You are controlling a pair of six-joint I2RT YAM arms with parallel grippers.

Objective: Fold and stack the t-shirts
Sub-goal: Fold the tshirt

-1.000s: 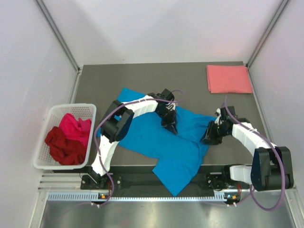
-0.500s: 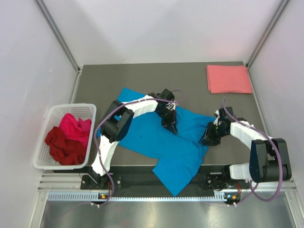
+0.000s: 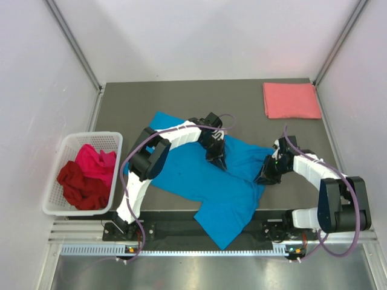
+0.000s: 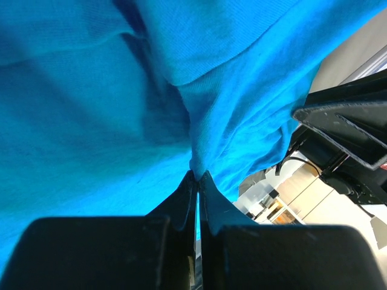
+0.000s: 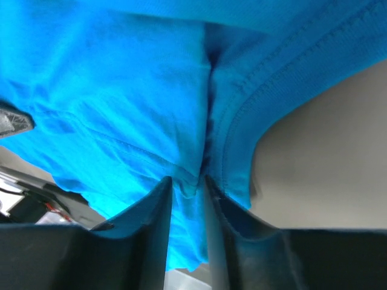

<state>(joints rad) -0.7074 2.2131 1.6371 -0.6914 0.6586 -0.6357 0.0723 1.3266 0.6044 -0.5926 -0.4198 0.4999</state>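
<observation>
- We see a small dark mark on the left arm's white link, too small to read.
- The left gripper (image 4: pixel 196 176) is pinched closed on a fold of the blue shirt (image 3: pixel 199 181); the right gripper (image 5: pixel 187 181) is still part open around a fold at that shirt's edge.
- The blue shirt lies crumpled mid-table, its near corner hanging over the front edge.
- The pink shirt (image 3: pixel 291 100) lies folded in the far right corner.
- Bare grey table (image 3: pixel 157 96) shows at the far left and between the two shirts.
- We see the basket (image 3: pixel 66 145) beside the left edge, holding the red shirt (image 3: pixel 81 187) and the magenta shirt (image 3: pixel 94 162).
- Pale walls enclose three sides.
</observation>
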